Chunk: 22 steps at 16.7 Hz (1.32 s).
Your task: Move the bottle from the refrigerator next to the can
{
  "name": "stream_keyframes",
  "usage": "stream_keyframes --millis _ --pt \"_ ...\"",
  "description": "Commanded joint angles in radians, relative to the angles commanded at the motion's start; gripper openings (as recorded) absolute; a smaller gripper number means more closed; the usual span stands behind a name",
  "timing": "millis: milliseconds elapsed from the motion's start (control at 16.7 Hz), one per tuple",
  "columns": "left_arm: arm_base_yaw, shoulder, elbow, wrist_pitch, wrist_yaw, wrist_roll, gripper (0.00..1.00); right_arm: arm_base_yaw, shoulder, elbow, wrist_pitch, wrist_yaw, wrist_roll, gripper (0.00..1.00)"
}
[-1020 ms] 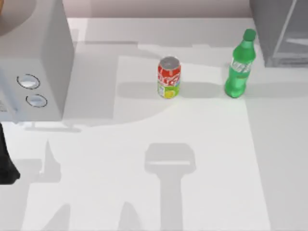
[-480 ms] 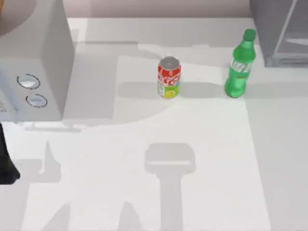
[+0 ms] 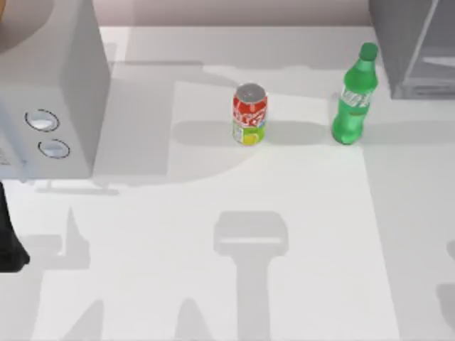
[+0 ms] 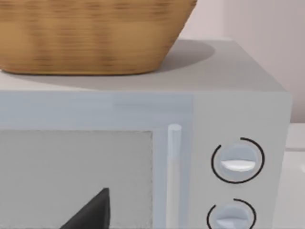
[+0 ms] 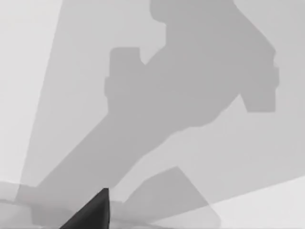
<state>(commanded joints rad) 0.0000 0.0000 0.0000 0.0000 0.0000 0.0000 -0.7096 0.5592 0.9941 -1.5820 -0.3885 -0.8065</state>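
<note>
Bottle: the green soda bottle (image 3: 353,96) is standing upright on the white bench (image 3: 213,284), toward the right side, out of the refrigerator and just in front of its left corner.
Can: the red soda can (image 3: 249,115) is standing upright near the middle of the far half of the bench, to the left of the bottle and well apart from it, with bare bench showing between the 2.
Refrigerator: the grey cabinet (image 3: 416,46) is sitting at the far right corner, its pale see-through panel facing the bench.
Microwave: the grey box with 2 round knobs (image 4: 238,161) is occupying the far left of the bench; in the left wrist view a woven basket (image 4: 90,33) is resting on its top.
Left arm: a dark part of it (image 3: 8,241) is showing at the left edge of the bench, below the microwave; whether its hand is spread or pressed together, I cannot tell.
Right hand: a dark fingertip (image 5: 93,212) is showing over shadowed bench in the right wrist view; spread or pressed together, I cannot tell.
</note>
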Motion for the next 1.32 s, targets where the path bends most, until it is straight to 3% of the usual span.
stream_keyframes --millis 420,660,900,1320 --pt "0.000 0.000 0.000 0.000 0.000 0.000 1.00 -0.673 0.796 0.222 0.005 -0.328 -0.790 1.00" --pt "0.000 0.000 0.000 0.000 0.000 0.000 1.00 -0.953 1.108 0.304 0.047 -0.471 -1.099 1.00" --pt "0.000 0.000 0.000 0.000 0.000 0.000 1.00 -1.090 1.254 0.343 0.082 -0.549 -1.244 1.00" --pt "0.000 0.000 0.000 0.000 0.000 0.000 1.00 -1.096 1.263 0.343 0.085 -0.553 -1.252 1.00"
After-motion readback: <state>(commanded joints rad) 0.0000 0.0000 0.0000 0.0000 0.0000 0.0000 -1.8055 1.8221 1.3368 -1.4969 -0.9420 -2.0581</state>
